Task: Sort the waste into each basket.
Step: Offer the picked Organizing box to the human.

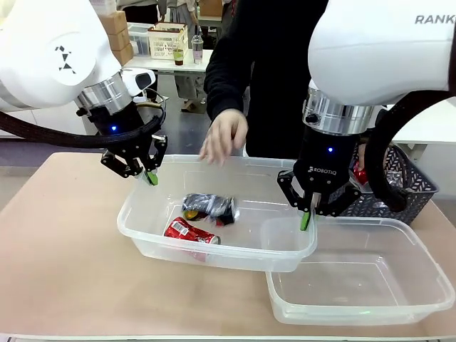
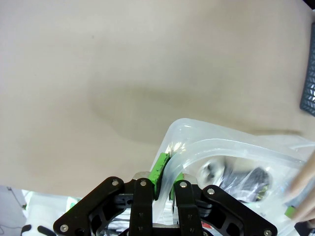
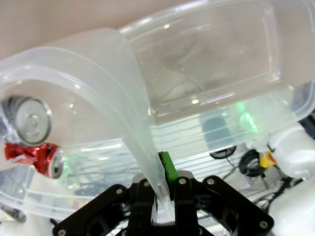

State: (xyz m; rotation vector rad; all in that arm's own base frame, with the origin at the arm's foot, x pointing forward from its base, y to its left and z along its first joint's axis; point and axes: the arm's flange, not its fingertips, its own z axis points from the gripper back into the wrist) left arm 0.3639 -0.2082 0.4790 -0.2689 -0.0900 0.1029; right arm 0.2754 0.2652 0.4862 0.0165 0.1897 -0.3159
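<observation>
Left gripper [image 1: 151, 176] pinching far-left rim of clear tub [image 1: 235, 260], right gripper [image 1: 306, 219] clamped on its right rim (red can [image 1: 191, 232] inside)

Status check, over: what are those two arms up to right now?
Left fingers and right fingers both shut on the left clear tub's rim. Red can lying inside. Person's hand hovering over its far edge.

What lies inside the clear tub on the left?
Inside the tub lie a red can and, behind it, a dark crumpled can.
</observation>
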